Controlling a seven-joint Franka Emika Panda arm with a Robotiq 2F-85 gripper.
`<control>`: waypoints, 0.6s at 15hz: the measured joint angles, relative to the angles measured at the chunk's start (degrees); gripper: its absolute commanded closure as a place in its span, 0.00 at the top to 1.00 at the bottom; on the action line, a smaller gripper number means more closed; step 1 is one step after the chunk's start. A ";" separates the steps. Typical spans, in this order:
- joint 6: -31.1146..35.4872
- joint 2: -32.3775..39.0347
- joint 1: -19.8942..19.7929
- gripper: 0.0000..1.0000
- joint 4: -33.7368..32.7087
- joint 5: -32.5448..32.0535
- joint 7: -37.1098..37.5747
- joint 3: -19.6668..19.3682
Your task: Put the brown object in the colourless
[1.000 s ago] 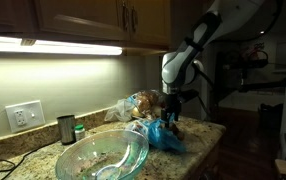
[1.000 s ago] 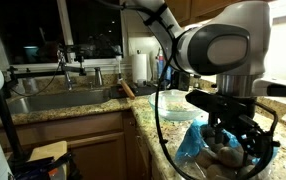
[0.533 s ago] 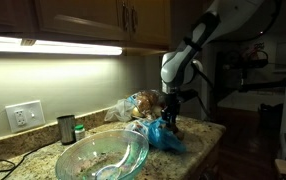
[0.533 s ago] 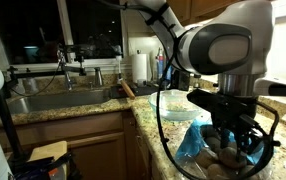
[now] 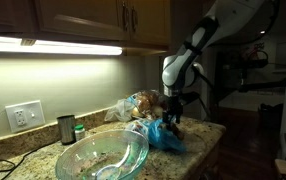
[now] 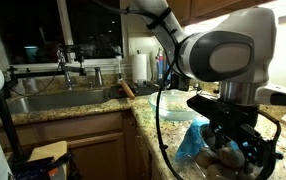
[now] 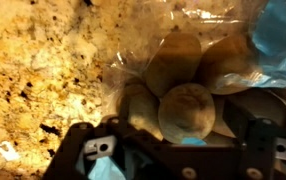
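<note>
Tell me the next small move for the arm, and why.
Probably lower slightly and close the end effector on the round brown lump: in the wrist view it sits centred between the open fingers, not yet gripped. The glass bowl stands nearby in an exterior view.

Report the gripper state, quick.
Gripper: open, its jaws spread either side of the brown object; holding nothing.

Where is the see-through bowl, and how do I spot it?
Look at the speckled stone counter under the long light. Nearest the camera sits the glass bowl, beside a crumpled blue bag. It is the only big, round, see-through dish there.
</note>
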State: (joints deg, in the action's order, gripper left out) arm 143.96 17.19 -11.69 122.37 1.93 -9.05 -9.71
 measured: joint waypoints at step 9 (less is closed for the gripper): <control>0.05 0.15 -0.20 0.28 -0.10 0.62 -0.88 1.02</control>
State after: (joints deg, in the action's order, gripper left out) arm 144.01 17.34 -11.89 122.26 2.55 -9.92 -8.69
